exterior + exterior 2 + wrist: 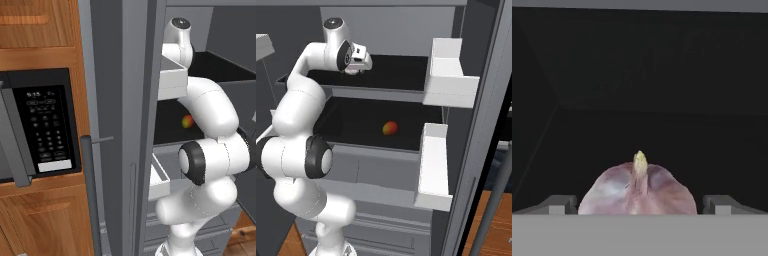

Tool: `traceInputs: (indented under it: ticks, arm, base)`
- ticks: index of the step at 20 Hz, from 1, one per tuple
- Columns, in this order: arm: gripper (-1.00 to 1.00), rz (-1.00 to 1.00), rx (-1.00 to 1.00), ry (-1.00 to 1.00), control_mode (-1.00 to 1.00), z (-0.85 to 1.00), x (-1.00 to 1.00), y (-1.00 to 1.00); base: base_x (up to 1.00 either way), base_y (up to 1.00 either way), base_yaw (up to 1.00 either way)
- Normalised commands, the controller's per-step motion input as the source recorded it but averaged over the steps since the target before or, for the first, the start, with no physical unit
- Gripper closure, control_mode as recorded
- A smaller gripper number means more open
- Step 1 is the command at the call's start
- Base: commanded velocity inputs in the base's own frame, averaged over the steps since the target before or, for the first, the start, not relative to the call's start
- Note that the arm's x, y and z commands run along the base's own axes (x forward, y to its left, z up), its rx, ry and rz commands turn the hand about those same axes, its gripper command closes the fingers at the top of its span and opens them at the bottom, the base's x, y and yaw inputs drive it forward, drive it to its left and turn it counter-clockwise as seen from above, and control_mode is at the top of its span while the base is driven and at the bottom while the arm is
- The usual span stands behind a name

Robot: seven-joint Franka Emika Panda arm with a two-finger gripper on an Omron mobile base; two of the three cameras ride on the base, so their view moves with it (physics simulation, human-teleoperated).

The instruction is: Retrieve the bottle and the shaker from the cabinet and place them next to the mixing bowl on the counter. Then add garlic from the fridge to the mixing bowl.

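As seen from the hand view, the garlic (638,192) was a pale purple-pink bulb with a yellowish tip. It sat on the dark fridge shelf (391,65), between the spread fingers (559,204) of the hand (639,205).

In the hand view the garlic (638,192) sits at six o'clock, between the two fingertips (558,204). In the right base view the gripper (356,69) reaches over the fridge's upper shelf (396,67); a round fruit (389,128) lies on the lower shelf (356,125), at five o'clock from the gripper. Door bins (448,75) stand at three o'clock.
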Motion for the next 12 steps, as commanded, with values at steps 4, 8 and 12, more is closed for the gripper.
traceInputs:
  ticks: [4,8,12]
  arm:
    - [-1.00,0.00,0.00,0.00,-1.00,0.00,0.00,0.00]
    - [-1.00,0.00,0.00,0.00,-1.00,0.00,0.00,0.00]
    - [1.00,0.00,0.00,0.00,-1.00,0.00,0.00,0.00]
  base:
    - [0.00,0.00,0.00]
    - [0.00,0.00,0.00]
    - [0.00,0.00,0.00]
